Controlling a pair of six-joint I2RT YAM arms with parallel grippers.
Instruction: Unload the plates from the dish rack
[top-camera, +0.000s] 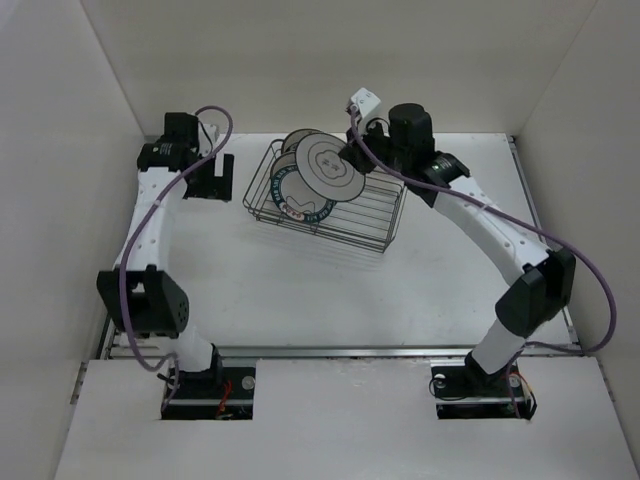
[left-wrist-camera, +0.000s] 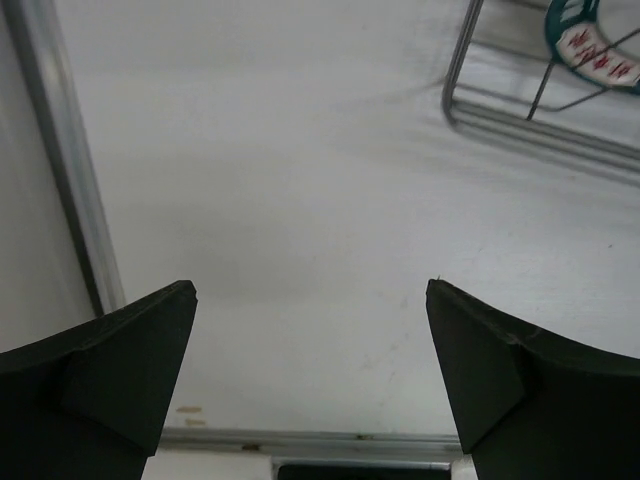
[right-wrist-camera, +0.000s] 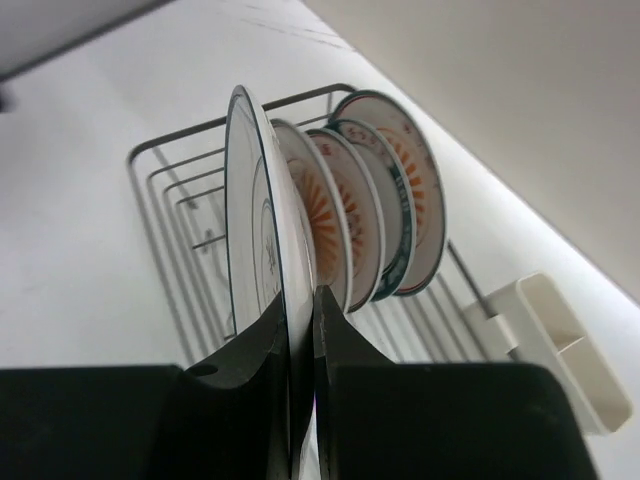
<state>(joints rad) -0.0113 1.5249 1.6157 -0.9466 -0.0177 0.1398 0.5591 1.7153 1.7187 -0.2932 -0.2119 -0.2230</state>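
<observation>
- The plates stood on edge in a close row inside the dish rack. No view showed a plate outside the rack, so unloading was judged to be at its first plate.
- The front plate, at the end of the row facing the right arm, was pinched at its rim by the right gripper, with the jaws closed on it. Whether its lower edge had cleared the rack slot could not be told.
- Behind it in the rack, several plates with orange sunburst centres or teal rims were left to unload.
- A white holder hung on the rack's long side, apart from the front plate.
- The left gripper hovered over the table beside the rack's left end, jaws wide apart and holding nothing.
- Obstructions were judged to be the neighbouring plate just behind the front plate and the rack's wire walls.
</observation>
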